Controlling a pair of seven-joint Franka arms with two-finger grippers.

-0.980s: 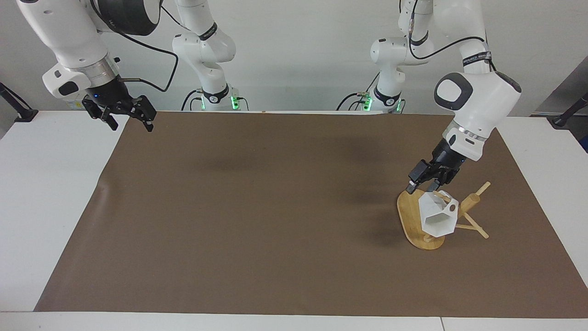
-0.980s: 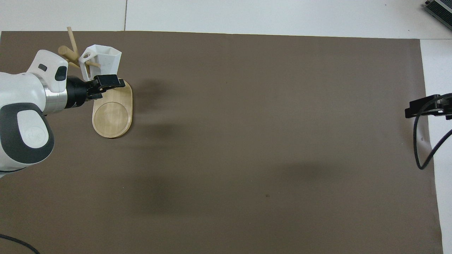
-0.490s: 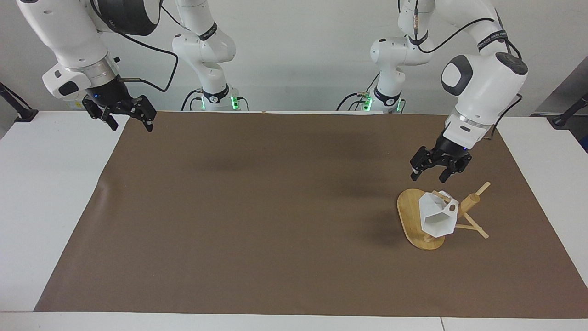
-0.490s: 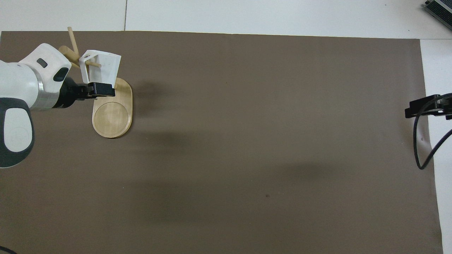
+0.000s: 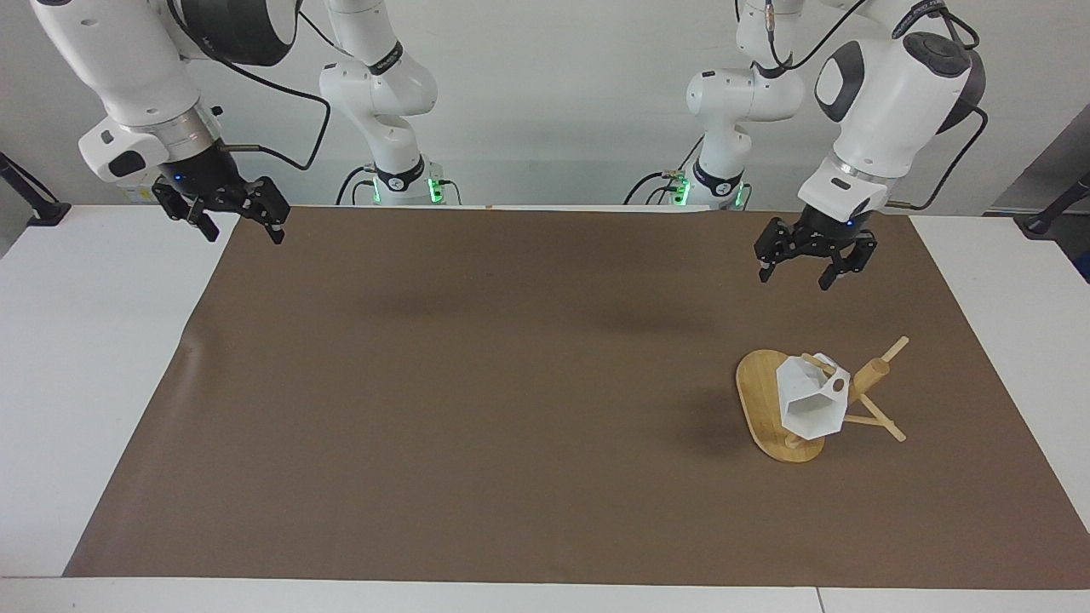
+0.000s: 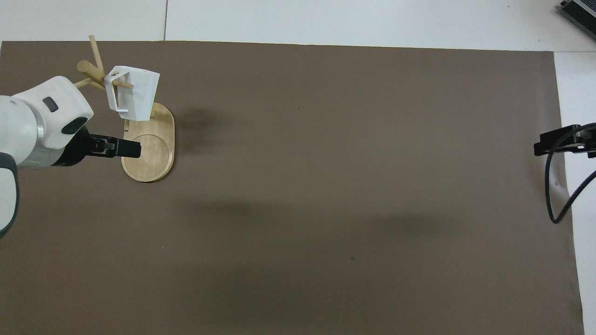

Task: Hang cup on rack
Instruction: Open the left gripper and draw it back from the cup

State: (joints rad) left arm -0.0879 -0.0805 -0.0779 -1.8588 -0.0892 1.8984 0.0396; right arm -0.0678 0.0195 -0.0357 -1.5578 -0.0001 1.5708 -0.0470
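The white faceted cup [image 5: 809, 400] [image 6: 135, 95] hangs by its handle on a thin peg of the bamboo rack [image 5: 873, 375] [image 6: 86, 67], above the rack's oval base [image 5: 756, 392] [image 6: 149, 156]. No gripper touches it. My left gripper [image 5: 796, 277] [image 6: 128, 149] is open and empty, raised in the air over the brown mat beside the base and well above the cup. My right gripper [image 5: 243, 234] [image 6: 549, 144] waits open and empty over the mat's edge at the right arm's end of the table.
A brown mat [image 5: 477, 383] covers most of the white table [image 5: 94, 383]. A black cable [image 6: 556, 195] loops down from the right gripper. A dark device [image 6: 579, 11] sits at the table's farthest corner toward the right arm's end.
My left gripper, open throughout, has lifted up and away from the cup toward the robots. The cup stays hanging on the peg. The right arm has not moved.
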